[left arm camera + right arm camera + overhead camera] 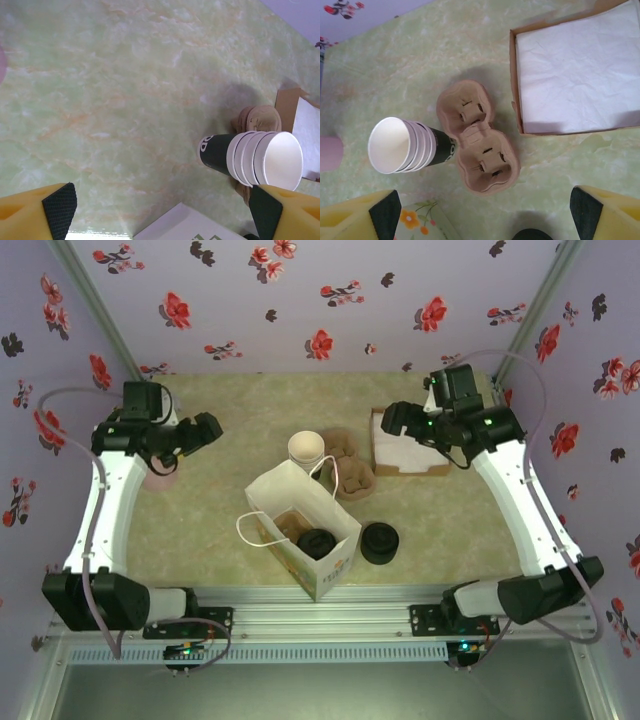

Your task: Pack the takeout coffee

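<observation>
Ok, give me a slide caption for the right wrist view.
Open right tool above stacked paper cups, a cardboard cup carrier and a paper-lined box on the green marbled table.

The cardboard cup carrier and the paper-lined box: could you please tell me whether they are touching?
Apart. The right wrist view shows a strip of green tabletop between the cardboard cup carrier and the left wall of the paper-lined box.

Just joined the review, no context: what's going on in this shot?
Two arms are on a packing job. The takeout coffee, lid on, already sits inside the white paper bag at mid-table, on what looks like a brown carrier. The left hand and right hand hover open and empty, apart from the bag. The spare cups and lids stand outside it.
</observation>
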